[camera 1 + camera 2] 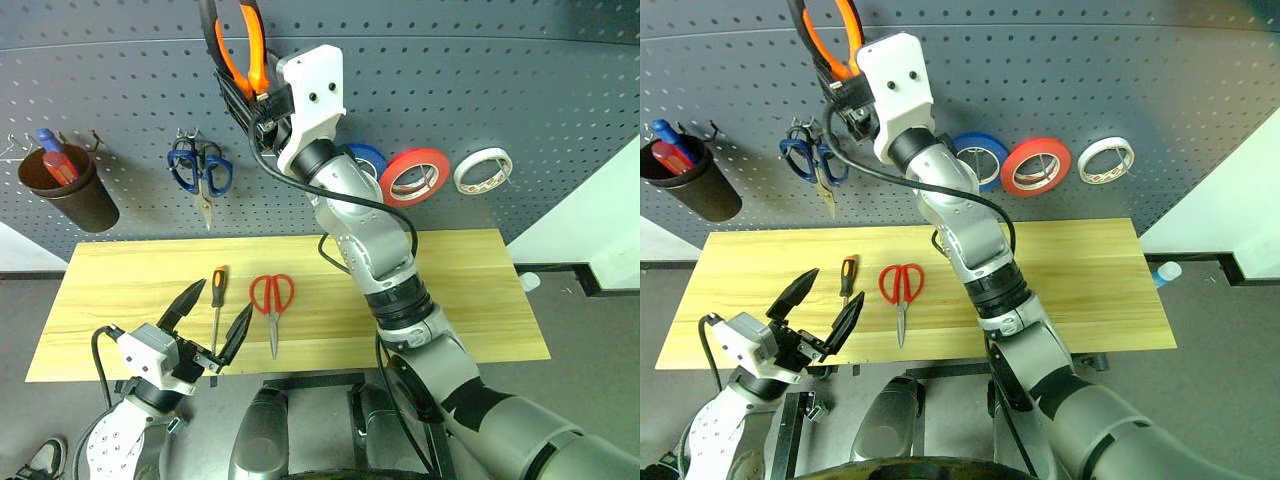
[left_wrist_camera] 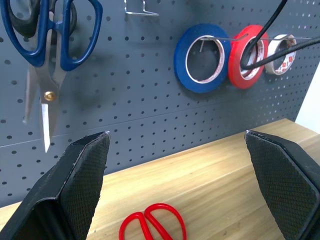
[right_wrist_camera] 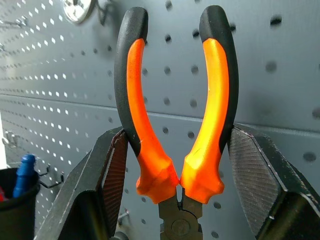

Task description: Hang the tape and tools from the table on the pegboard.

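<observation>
Pliers [image 3: 176, 115] clamped by handles in right gripper [image 3: 175, 165], raised at pegboard [image 1: 480, 80]; hanging step; handles to be slipped over hook

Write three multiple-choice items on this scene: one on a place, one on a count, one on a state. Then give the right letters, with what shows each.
1. Where do the red-handled scissors lie?
A. on the wooden table
B. on a pegboard hook
C. in the brown cup

2. How many rolls of tape hang on the pegboard?
A. one
B. two
C. three

3. What is the state of the right gripper?
A. open and empty
B. closed on the orange-and-black pliers
C. closed on a screwdriver

Answers:
1. A: they lie flat on the wood beside the screwdriver.
2. C: the blue roll, the red tape and the white roll hang side by side.
3. B: both fingers press the pliers' handles, held up at the board.
</observation>
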`<action>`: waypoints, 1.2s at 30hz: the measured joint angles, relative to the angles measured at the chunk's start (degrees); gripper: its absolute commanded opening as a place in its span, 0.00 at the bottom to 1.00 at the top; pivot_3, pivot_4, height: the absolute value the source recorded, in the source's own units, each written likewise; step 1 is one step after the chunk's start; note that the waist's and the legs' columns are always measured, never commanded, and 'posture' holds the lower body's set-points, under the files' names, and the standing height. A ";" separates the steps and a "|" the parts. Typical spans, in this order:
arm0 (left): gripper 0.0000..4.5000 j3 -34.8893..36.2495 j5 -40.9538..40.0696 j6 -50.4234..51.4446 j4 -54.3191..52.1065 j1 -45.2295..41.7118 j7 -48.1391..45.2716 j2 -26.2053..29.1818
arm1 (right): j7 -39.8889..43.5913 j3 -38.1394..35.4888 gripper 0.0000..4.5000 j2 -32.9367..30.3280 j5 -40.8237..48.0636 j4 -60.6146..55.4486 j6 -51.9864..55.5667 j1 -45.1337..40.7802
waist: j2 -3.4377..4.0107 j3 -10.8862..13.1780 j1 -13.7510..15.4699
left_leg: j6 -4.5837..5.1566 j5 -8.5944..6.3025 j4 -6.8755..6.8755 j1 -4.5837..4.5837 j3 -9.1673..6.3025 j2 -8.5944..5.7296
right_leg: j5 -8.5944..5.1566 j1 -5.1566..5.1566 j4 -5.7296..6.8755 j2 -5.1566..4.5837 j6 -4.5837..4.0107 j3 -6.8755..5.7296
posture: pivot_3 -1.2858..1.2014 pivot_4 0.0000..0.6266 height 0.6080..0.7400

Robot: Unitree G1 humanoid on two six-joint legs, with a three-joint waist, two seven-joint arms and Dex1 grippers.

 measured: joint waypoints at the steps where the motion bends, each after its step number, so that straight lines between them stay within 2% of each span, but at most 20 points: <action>1: 1.00 -0.02 0.00 -0.09 0.00 0.00 0.01 0.00 | -0.14 -0.29 0.60 0.05 -0.15 1.09 -0.48 -0.16 | 0.00 0.00 0.01 | 0.00 0.00 0.00 0.00 0.00 0.00 | 0.00 0.00 0.00 0.00 0.00 0.00 | 0.65 0.25 0.52; 12: 1.00 -0.34 -0.04 -2.49 0.01 0.46 0.06 -0.61 | -1.30 -1.21 0.60 0.41 -1.22 9.02 -4.87 -2.72 | 0.01 0.01 -0.01 | 0.00 0.00 0.00 -0.04 0.00 0.00 | 0.00 -0.06 0.01 0.00 0.00 0.00 | 0.66 0.25 0.52; 36: 1.00 -0.39 -1.28 -7.76 1.70 -0.79 0.20 -1.81 | -3.74 -2.34 0.60 0.69 -2.69 12.97 -9.30 -4.71 | 0.02 0.01 0.01 | 0.00 0.00 0.00 -0.05 0.00 0.00 | -0.07 -0.08 0.03 0.00 -0.13 0.00 | 0.66 0.26 0.52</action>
